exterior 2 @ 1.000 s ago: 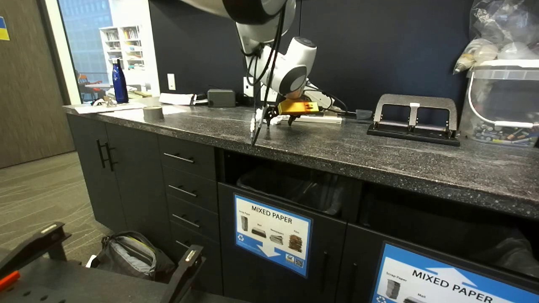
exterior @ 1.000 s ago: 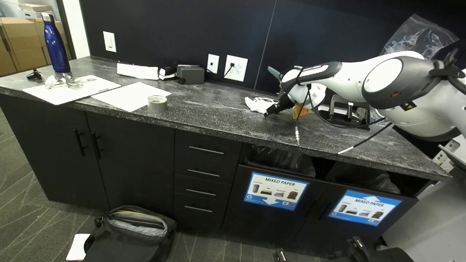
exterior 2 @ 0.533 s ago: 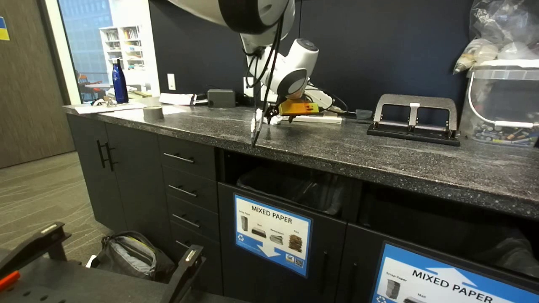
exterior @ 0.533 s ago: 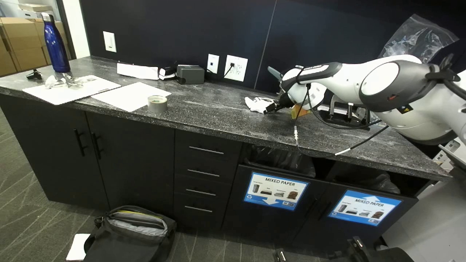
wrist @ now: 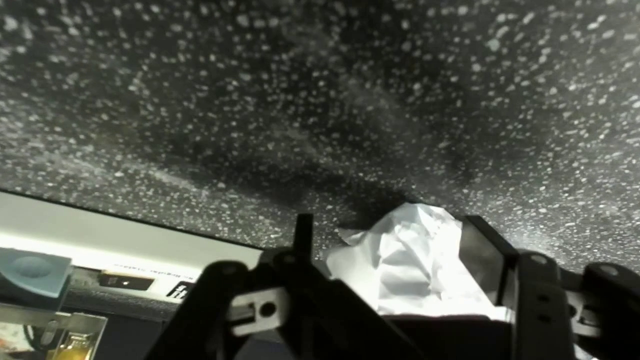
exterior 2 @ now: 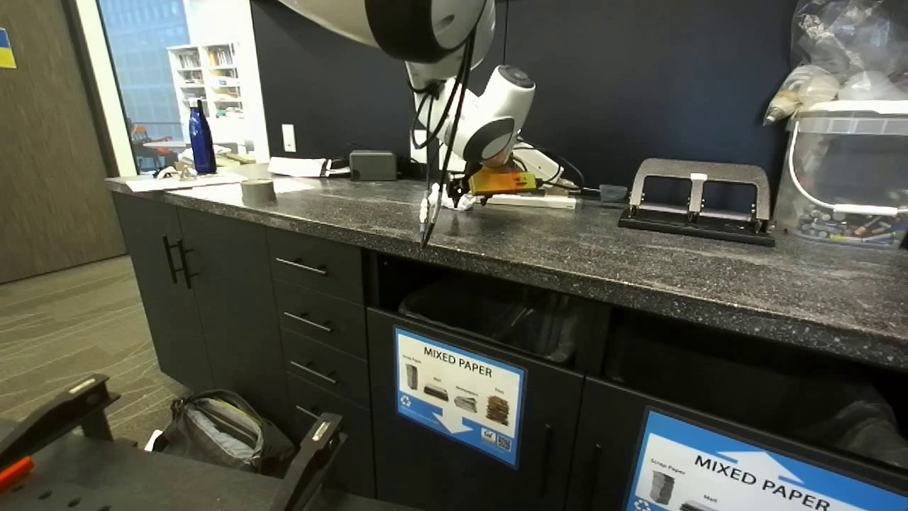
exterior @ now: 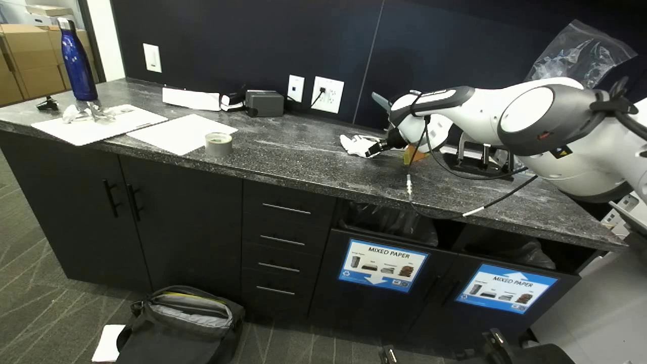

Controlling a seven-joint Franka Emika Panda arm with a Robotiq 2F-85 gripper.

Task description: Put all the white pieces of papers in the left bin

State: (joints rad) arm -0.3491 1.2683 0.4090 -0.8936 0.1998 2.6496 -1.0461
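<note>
One crumpled white paper is lying on the speckled counter, between the fingers of my gripper. The jaws are standing spread around it: the paper is apparently touching one, while a narrow gap is showing at the other, so I am not pinching it. I am expecting something light, springy and easily torn, hardly slippery; I am favouring a hold across its thick, bunched middle rather than its loose edges. Whether it is one piece or several together, I am not managing to tell. Counting, I am finding two bins, the left bin and its twin, two flat white sheets, one blue bottle, one tape roll and one hole punch.
</note>
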